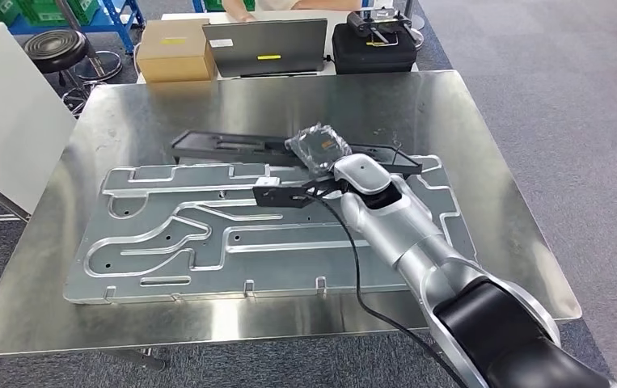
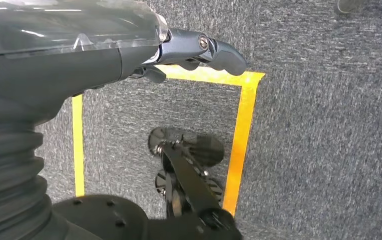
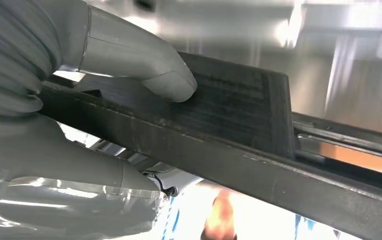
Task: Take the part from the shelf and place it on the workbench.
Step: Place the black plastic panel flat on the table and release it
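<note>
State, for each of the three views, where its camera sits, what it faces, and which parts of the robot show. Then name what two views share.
Head view: high on the body, facing down at the steel table; the right arm reaches in.
Left wrist view: behind the left hand, facing carpet and yellow tape.
Right wrist view: behind the right hand, its thumb pressing the black part.
Shared: head and right wrist views show the black part.
</note>
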Tool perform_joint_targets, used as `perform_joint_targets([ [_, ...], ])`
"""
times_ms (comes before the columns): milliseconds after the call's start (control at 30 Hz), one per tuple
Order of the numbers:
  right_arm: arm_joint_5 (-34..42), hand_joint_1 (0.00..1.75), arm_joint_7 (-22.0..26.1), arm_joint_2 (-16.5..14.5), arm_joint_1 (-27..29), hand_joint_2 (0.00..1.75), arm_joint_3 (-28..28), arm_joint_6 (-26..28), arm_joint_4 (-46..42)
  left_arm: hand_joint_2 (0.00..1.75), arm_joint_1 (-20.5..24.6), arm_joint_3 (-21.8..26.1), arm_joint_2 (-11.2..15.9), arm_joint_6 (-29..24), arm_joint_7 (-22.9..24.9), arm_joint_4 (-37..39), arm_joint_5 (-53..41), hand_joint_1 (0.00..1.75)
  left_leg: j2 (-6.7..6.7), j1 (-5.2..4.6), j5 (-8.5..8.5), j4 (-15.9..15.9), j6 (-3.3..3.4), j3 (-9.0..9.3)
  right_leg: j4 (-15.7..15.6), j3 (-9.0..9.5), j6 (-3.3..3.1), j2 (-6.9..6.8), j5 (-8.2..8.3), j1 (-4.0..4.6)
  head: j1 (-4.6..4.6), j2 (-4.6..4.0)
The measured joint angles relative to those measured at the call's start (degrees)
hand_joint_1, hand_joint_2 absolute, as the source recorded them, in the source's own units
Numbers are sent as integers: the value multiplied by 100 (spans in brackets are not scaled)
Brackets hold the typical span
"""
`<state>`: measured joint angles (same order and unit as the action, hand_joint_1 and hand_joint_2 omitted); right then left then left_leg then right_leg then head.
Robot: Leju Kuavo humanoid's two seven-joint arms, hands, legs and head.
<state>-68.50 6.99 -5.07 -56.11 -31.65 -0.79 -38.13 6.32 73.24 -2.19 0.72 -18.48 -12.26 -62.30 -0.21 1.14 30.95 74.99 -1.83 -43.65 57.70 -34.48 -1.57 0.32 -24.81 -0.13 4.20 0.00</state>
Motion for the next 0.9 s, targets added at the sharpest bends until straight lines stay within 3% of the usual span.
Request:
perform_joint_targets([
  [33, -1, 175, -1, -61, -1, 175, -61, -36, 195, 175, -11, -1, 0, 10, -28, 0, -1, 0, 0, 0, -155, -128, 2, 28, 14, 17, 3, 4, -24, 3, 0, 0],
  [100, 21, 175, -2, -175, -4, 175, -153, -108, 525, 175, -23, -3, 0, 36, -90, 0, -1, 0, -2, 1, -581, -879, 22, 348, 62, 53, 30, 12, -93, 0, -1, 0],
  [133, 40, 175, -3, -220, -12, 175, -182, -137, 661, 175, -22, -4, -1, 49, -115, 0, 0, 0, -6, -8, -712, -1233, 41, 508, 97, 55, 54, 17, -129, 7, -1, 0],
  [200, 67, 175, -5, -290, -29, 175, -216, -188, 863, 175, -26, -5, -2, 76, -147, 0, 1, 0, -13, -24, -757, -1542, 89, 653, 133, 40, 102, 26, -167, 24, -1, 0],
  [267, 74, 175, -7, -336, -61, 175, -253, -239, 1025, 175, -43, -9, -4, 113, -165, 0, 1, 0, -6, -26, -745, -1559, 146, 670, 132, 38, 148, 37, -182, 31, -1, 0],
  [333, 69, 175, -10, -365, -106, 175, -293, -282, 1171, 175, -43, -17, -9, 152, -181, 0, 1, 0, 12, -10, -741, -1589, 207, 709, 275, 4, 213, 30, -298, 21, -2, 0],
  [367, 63, 131, -11, -375, -124, 131, -314, -303, 1237, 175, -33, -21, -11, 170, -191, 0, 1, 0, 21, 1, -740, -1603, 234, 731, 503, -91, 247, 22, -430, 10, -2, 0],
  [467, 40, 0, -22, -380, -111, 0, -393, -345, 1416, 175, -8, -23, -11, 210, -214, 0, 3, 0, 30, -2, -724, -1606, 269, 752, 1540, -614, 314, 4, -857, -23, -2, 0],
  [500, 33, 0, -32, -380, -86, 0, -427, -348, 1470, 175, -7, -23, -11, 215, -217, 0, 5, 0, 30, -3, -721, -1606, 272, 756, 1697, -710, 320, 1, -863, -29, -2, 0],
  [533, 28, 0, -44, -380, -65, 0, -454, -349, 1514, 175, -9, -23, -13, 212, -221, 0, 6, 0, 29, -4, -719, -1605, 272, 763, 1634, -697, 316, 0, -763, -31, -2, 0],
  [600, 28, 0, -78, -381, -48, 0, -487, -343, 1563, 175, -11, -25, -22, 195, -224, 0, 7, 0, 27, -5, -714, -1605, 264, 784, 944, -372, 271, -8, -373, -23, -2, 0],
  [667, 53, 0, -97, -383, -55, 0, -493, -325, 1586, 87, -9, -27, -37, 183, -238, 0, 9, 0, 25, -21, -708, -1600, 223, 794, 277, -49, 206, -22, -128, 15, -2, 0],
  [733, 144, 0, -79, -387, -46, 0, -493, -249, 1600, 0, -12, -28, -43, 181, -284, 0, 25, 0, 26, -27, -714, -1609, 158, 795, 113, 12, 154, -21, -105, 52, -1, 0],
  [833, 485, 0, 155, -388, -32, 0, -448, -20, 1577, 0, -22, -28, -42, 174, -360, 0, 57, 0, 30, -23, -650, -1546, 65, 776, 32, 38, 54, -9, -39, 18, -1, 0],
  [900, 861, 0, 485, -389, -17, 0, -355, 105, 1511, 0, -31, -28, -41, 172, -380, 0, 66, 0, 27, -12, -355, -1072, 23, 576, -15, 62, 3, -14, -6, -3, -1, 0],
])
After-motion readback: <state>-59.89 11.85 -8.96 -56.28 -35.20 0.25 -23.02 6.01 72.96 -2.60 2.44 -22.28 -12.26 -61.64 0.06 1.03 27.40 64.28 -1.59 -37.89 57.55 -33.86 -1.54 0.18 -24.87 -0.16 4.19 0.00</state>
